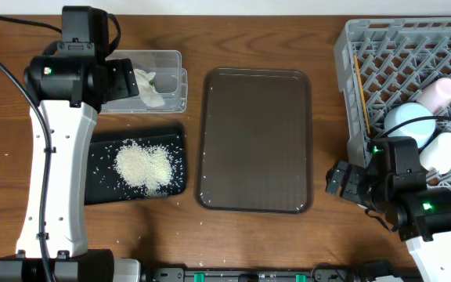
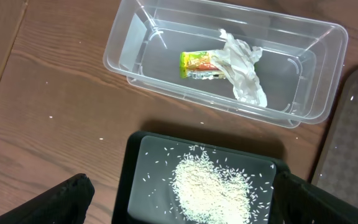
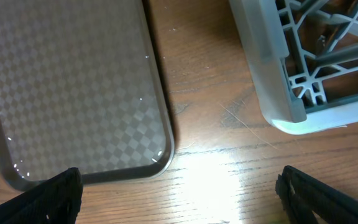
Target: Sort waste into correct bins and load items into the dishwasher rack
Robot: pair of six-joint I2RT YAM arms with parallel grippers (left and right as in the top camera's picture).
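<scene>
Wooden table (image 1: 327, 31) holds rice (image 1: 142, 167) heaped on the black tray (image 1: 100, 149), napkin (image 2: 244, 74) and wrapper (image 2: 197, 64) in the clear tub (image 2: 124, 46), cups (image 1: 442, 92) apparently seated in the rack (image 1: 351, 47); both jaws hang released and empty, yet the right arm (image 1: 425, 207), close by the rack's corner, could knock it when swinging

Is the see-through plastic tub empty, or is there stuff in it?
Not empty. The clear rectangular plastic tub holds a crumpled white paper napkin and a small yellow-green wrapper on its floor.

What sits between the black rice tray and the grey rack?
The brown serving tray lies between the black tray and the grey rack, shown in the overhead view.
</scene>
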